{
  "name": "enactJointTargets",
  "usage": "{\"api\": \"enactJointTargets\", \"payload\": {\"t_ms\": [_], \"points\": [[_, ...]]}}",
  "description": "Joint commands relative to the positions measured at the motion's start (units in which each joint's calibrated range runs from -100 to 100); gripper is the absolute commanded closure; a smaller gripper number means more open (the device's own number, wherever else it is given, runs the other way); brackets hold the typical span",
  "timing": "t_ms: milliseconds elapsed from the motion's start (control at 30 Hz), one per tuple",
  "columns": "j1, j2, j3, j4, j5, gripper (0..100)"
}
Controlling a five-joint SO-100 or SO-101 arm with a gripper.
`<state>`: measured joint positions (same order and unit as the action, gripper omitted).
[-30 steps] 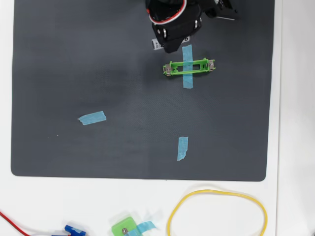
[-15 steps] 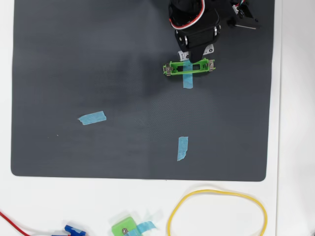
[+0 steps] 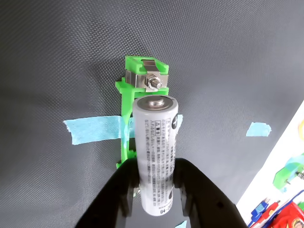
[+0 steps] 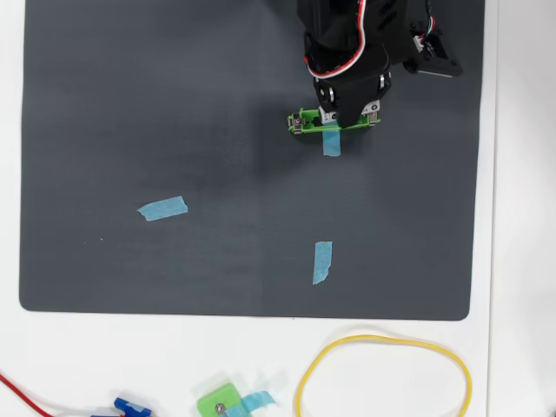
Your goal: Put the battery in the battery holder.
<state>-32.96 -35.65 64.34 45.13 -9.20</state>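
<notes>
The gripper point(image 3: 153, 187) is clamping the battery point(image 3: 154, 152) between its black jaws and holding it lengthwise just above the battery holder point(image 3: 142, 85), which is sitting taped to the dark mat point(image 4: 130, 113) by a blue tape strip point(image 3: 95, 129). Judging from the wrist view, the battery is riding slightly to the right of the green frame, so releasing now is risking it catching on a rail or the end screw and rolling off. The arm is blocking the middle of the holder in the overhead view, and the holder's near end is lying hidden behind the battery.
</notes>
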Motion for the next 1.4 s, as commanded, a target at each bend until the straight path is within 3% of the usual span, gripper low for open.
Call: {"api": "enactJointTargets", "payload": {"t_ms": [0, 500, 1367], "points": [[-0.1, 0.05, -0.28, -0.9, -0.4, 100], [4.47, 4.05, -1.08, -0.99, -1.34, 100], [1.04, 7.04, -0.28, -4.66, -1.34, 100]]}}
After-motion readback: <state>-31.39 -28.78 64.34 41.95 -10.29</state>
